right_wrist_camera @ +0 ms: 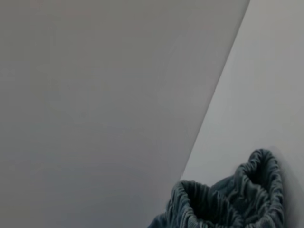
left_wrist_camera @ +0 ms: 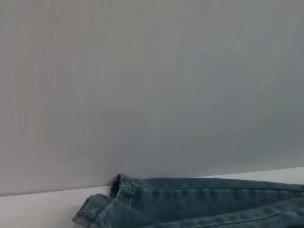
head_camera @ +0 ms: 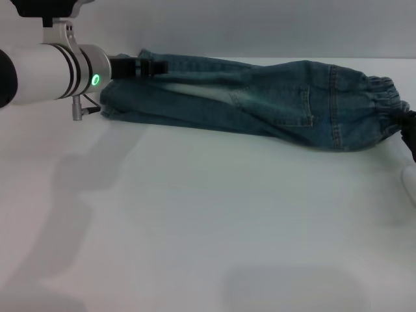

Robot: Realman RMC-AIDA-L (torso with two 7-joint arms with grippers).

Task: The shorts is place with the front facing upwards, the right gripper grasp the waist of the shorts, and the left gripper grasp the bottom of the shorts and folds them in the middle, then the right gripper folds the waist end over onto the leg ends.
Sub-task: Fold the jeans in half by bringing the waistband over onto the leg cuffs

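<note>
The denim shorts (head_camera: 260, 101) are laid lengthwise along the far edge of the white counter (head_camera: 208, 227), close to the grey wall (head_camera: 260, 26) behind. They are seen folded along their length, with a pocket seam showing on the upper layer. The elastic waist (head_camera: 389, 104) is at the robot's right end of the shorts, and the leg hems (head_camera: 120, 97) are at the left end.

The left gripper (head_camera: 153, 67) is positioned at the leg hems, its black tip lying against the upper edge of the fabric there; whether its jaws are closed on the denim cannot be told. In the left wrist view the hems (left_wrist_camera: 114, 202) are seen lying on the counter against the wall.

The right gripper (head_camera: 409, 130) is only glimpsed as a dark shape just beside the waist, and the state of its jaws cannot be told. In the right wrist view the gathered waistband (right_wrist_camera: 228, 199) is bunched up.
</note>
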